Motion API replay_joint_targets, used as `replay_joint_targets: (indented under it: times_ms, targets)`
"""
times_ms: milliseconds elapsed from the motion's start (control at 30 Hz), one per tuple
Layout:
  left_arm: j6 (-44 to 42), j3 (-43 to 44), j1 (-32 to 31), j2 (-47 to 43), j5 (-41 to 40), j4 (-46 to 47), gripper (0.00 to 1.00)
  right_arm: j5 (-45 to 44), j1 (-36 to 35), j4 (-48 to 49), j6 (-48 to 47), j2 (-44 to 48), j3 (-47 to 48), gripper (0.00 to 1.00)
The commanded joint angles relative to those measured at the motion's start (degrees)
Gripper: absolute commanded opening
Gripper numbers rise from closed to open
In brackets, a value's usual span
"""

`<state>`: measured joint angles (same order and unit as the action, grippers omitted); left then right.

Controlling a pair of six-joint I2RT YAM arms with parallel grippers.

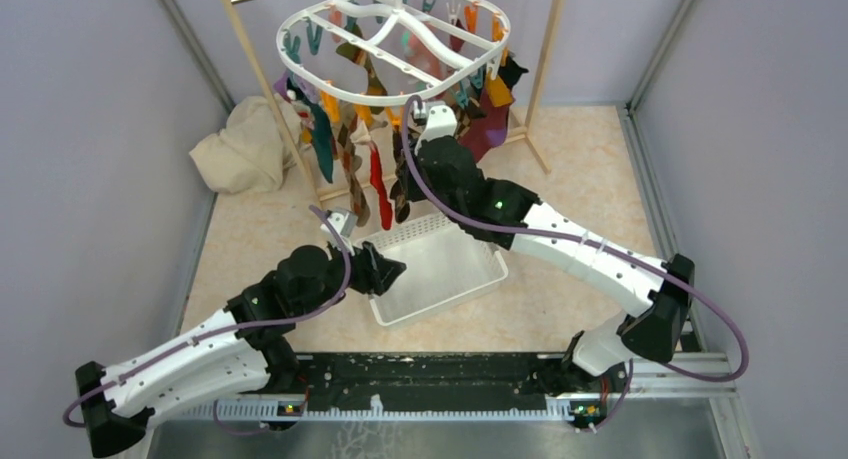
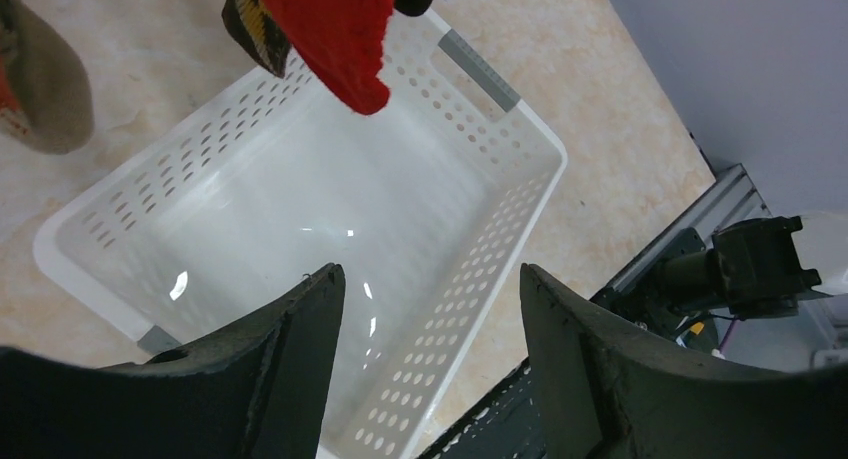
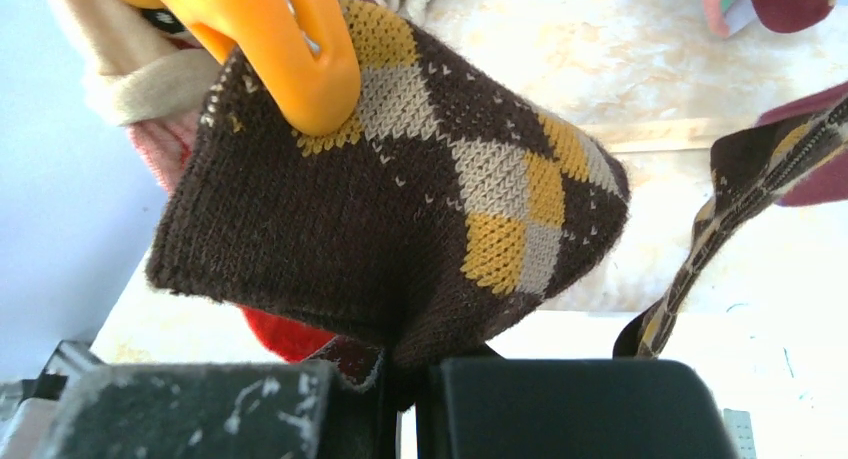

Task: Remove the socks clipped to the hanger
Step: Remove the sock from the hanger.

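While clenched on the pegged argyle sock (image 3: 420, 199) with right end effector (image 3: 405, 379), unclipping: next, probably pull down off orange peg (image 3: 290, 49); left end effector (image 2: 432, 309) released above basket (image 2: 515, 224).

In the middle of the right wrist view the brown argyle sock (image 3: 420, 199) is seen as coarse knitted cloth, matt and slightly fuzzy, while the orange peg (image 3: 320, 89) at the upper left is of smooth, glossy plastic. In the left wrist view the white basket (image 2: 500, 234) is shown as shiny plastic and the red sock (image 2: 340, 29) at the top as matt cloth.
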<state>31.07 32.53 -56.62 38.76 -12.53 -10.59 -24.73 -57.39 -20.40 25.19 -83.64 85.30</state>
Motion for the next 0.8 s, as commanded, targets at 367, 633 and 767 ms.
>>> replay_joint_targets:
  times_ms: [367,633,767]
  targets:
    - [-0.8,-2.0,-1.8,5.0,-7.7,10.2,0.70,9.7,0.7,-6.5,0.8,4.4,6.1,0.00]
    - [-3.1,-3.0,-3.2,10.4,-14.8,20.1,0.70,11.1,0.9,-7.1,1.4,5.7,6.0,0.00]
    - [-5.0,-2.6,-3.4,12.7,-16.3,23.8,0.70,11.3,1.0,-7.5,1.4,6.3,5.7,0.00]
